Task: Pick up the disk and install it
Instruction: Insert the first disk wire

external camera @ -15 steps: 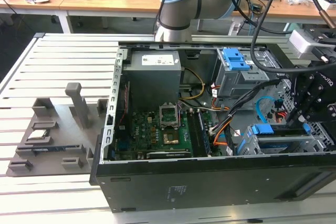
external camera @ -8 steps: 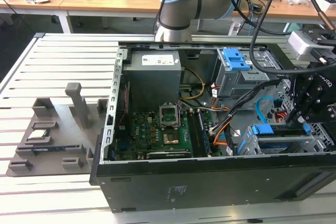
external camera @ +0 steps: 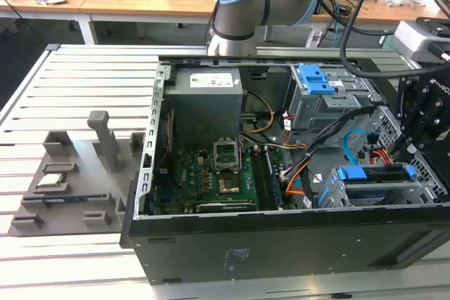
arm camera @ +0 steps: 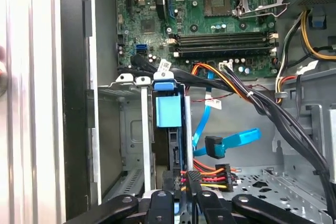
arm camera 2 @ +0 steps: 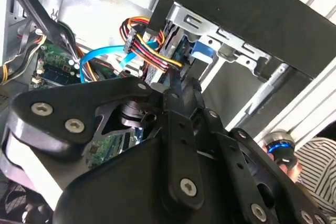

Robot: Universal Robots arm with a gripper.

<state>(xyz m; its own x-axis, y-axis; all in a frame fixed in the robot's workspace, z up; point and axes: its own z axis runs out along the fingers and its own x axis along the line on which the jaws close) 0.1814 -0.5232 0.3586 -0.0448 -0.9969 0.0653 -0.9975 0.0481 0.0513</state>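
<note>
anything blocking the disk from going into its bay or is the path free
Nothing visible blocks it. In the first wrist view the disk stands edge-on inside the grey metal bay, with the gripper at its end. The power cable and blue data cable lie beside it, not across.

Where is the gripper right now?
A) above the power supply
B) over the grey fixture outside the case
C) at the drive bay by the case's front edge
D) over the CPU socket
C: in the exterior view the gripper sits at the drive bay on that view's right, with the disk in its blue bracket standing edge-on in the bay, just beyond the gripper in the first wrist view.
</note>
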